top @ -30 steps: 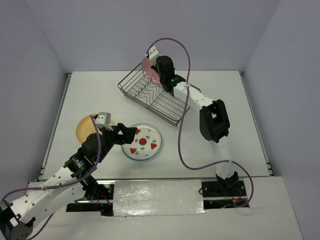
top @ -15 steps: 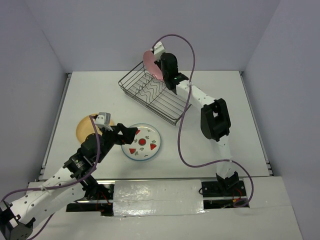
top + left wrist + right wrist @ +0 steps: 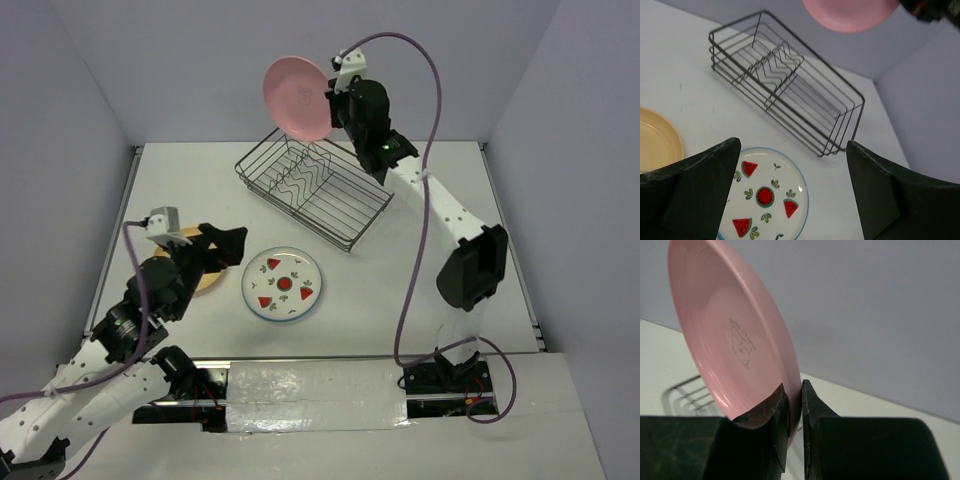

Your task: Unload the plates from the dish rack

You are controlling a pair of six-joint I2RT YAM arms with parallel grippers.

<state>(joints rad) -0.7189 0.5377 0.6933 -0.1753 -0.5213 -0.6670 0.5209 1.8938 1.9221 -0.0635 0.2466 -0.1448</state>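
Right gripper (image 3: 792, 395): jaws clenched on the rim of the pink plate (image 3: 735, 340), one finger on each face, a thin edge pinch. The plate is on edge, high in the air above the far end of the dish rack (image 3: 312, 190) and clear of the wires.

Handling call: rigid, glazed and probably slick. It looks light enough for one arm, but it would break if dropped. The grip sits at the rim only, so the whole disc hangs off the pinch as a lever and is likely to swivel between the pads on a fast swing. It should be moved slowly, tilted flat low over the desk (image 3: 180, 190), and let go only once it is touching.

Left gripper (image 3: 792, 145): jaws spread wide, holding nothing, hovering over the near-left desk.

Below it, a watermelon-print plate (image 3: 282, 284) lies flat on the desk. The tan plate (image 3: 205, 278) lies just to its left, partly under the left arm. No plate shows in the rack's slots. A second printed plate can't be made out; it may sit under the visible one.
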